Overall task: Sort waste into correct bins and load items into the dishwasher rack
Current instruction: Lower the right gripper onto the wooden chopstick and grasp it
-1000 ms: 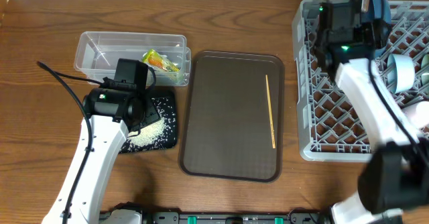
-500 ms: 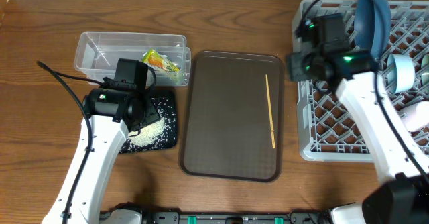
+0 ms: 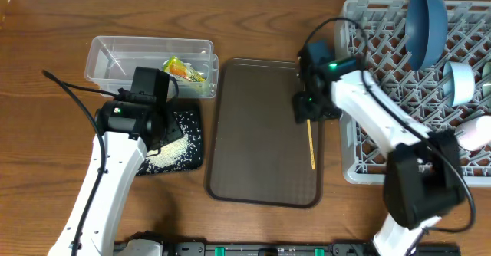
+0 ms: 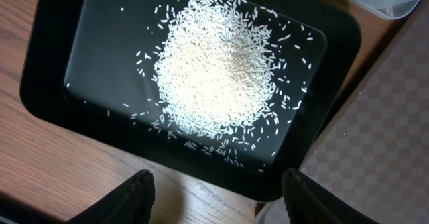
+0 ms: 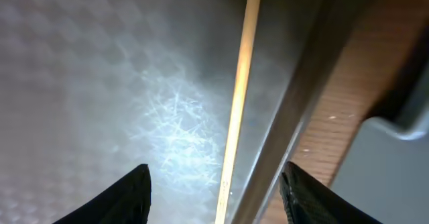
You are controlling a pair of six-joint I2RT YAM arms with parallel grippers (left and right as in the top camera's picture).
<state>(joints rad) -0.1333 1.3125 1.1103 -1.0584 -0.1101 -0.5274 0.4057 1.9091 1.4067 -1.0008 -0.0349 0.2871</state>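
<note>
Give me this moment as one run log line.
right end effector: open, over wooden stick on brown tray | left end effector: open, above rice in black tray | blue bowl: in rack

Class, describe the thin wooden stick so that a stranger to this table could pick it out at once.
Find the big brown serving tray left of the grey dishwasher rack. Along the tray's right edge lies the wooden stick, running lengthways. It is the only thing on the tray: pale, thin and straight.

The left arm (image 3: 107,172) and right arm (image 3: 376,110) wear white shells, black joint housings (a green LED (image 3: 117,109) glows on each), thin black cables (image 3: 73,93), matte black fingertips (image 4: 124,198).
</note>
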